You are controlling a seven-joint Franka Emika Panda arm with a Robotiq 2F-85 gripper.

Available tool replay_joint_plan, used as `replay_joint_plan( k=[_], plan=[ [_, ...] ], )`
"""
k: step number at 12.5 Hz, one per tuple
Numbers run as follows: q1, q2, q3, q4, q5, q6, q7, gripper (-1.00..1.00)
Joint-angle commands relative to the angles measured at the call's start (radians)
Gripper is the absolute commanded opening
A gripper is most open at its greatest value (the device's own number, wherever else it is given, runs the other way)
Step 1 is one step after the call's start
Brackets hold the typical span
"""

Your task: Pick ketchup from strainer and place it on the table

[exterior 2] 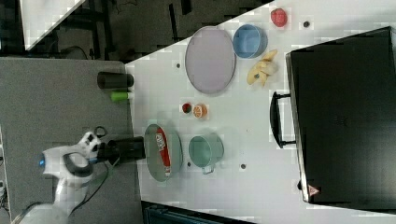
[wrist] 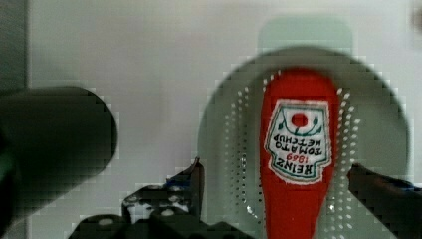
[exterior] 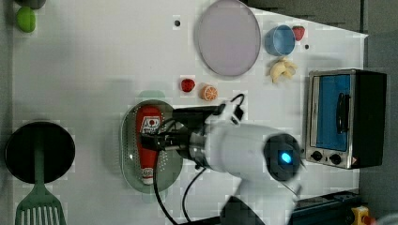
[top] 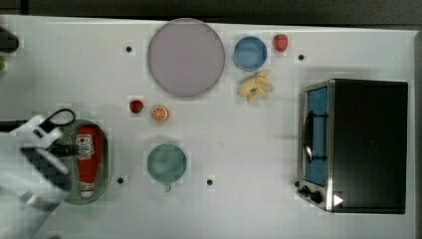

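Observation:
The ketchup (top: 88, 159) is a slim red squeeze bottle with a white cap, lying flat in the pale green oval strainer (top: 107, 167) at the top view's left. The strainer rests on the white table (top: 234, 149). My gripper (top: 65, 149) hovers over the strainer, open. In the wrist view its two dark fingertips (wrist: 195, 175) stand wide apart on either side of the ketchup (wrist: 296, 149), over the strainer (wrist: 224, 124). Nothing is held. The left view shows the gripper (exterior: 155, 140) above the ketchup (exterior: 148, 124) and strainer (exterior: 127, 154).
A teal cup (top: 166, 163) stands just right of the strainer in the top view. A small red fruit (top: 136, 106) and an orange slice (top: 159, 114) lie behind it. Farther off are a grey-lilac plate (top: 185, 57), a blue cup (top: 250, 53) and a toaster oven (top: 356, 144).

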Motion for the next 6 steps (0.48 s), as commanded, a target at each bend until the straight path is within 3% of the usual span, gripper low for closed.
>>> replay_joint_plan(
  k=[1,6],
  plan=[
    [-0.004,0.083,-0.025,-0.028,-0.106,0.066,0.156,1.00],
    [0.025,0.232,-0.071,-0.021,-0.246,0.184,0.281,1.00]
  ],
)
